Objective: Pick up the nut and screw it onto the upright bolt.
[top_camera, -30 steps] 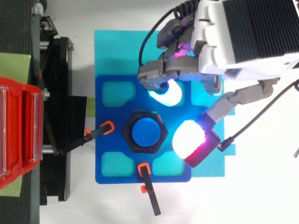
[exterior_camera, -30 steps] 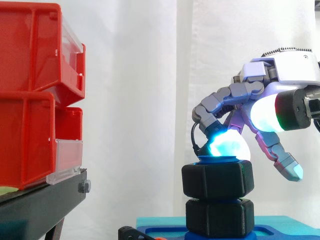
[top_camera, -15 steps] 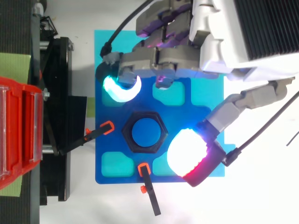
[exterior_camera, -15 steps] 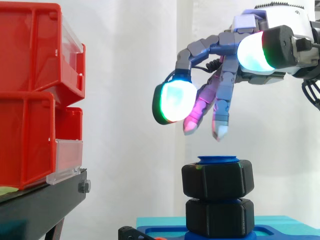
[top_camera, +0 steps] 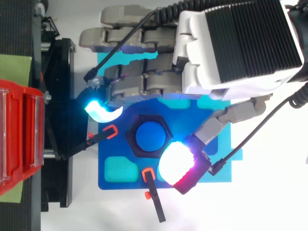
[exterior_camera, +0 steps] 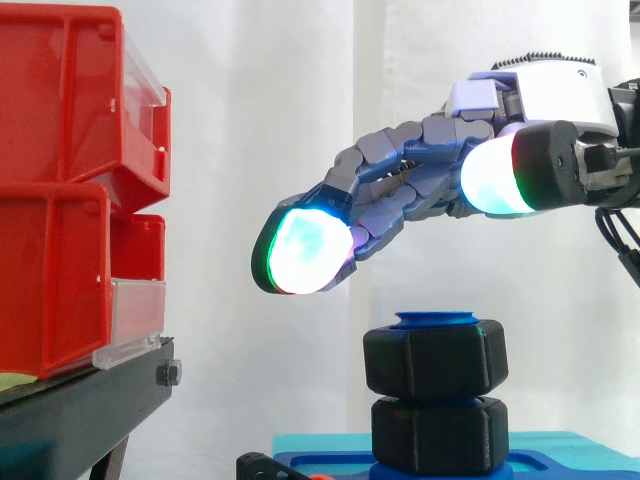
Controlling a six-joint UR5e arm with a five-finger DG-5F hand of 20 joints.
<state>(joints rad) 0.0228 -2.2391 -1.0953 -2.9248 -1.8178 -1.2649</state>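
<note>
Nut [exterior_camera: 435, 360] is seen threaded on the bolt [exterior_camera: 437, 320], near its top, and only the bolt's blue end shows above it. The bolt is held upright, long axis vertical. The nut's hole axis runs the same way, with its flat sides facing outward. In the top view the nut [top_camera: 135, 126] is seen as a black hexagon ringed round the blue bolt [top_camera: 150, 136]. Under the nut a second black hex block [exterior_camera: 440, 435] is stacked on the same bolt; whether the two touch cannot be told.

The bolt is fixed at the middle of a blue plate [top_camera: 106, 147] with cyan pockets. The plate is laid on a cyan mat [exterior_camera: 310, 442] on a white table [top_camera: 269, 207]. Two black clamps [top_camera: 109, 131] with orange tips are set at the plate's left and near edges. Red bins [exterior_camera: 60, 200] are stacked on a black stand [exterior_camera: 90, 410] at the left. A white curtain [exterior_camera: 260, 120] is hung behind.

The hand [exterior_camera: 545, 105] is held above the nut, clear of it. Its fingers are stretched out loosely toward the bins and nothing is grasped. One glowing fingertip [exterior_camera: 305, 255] is held left of the bolt and higher than its top. The thumb pad [top_camera: 175, 161] is spread apart from the fingers on the plate's near-right side.
</note>
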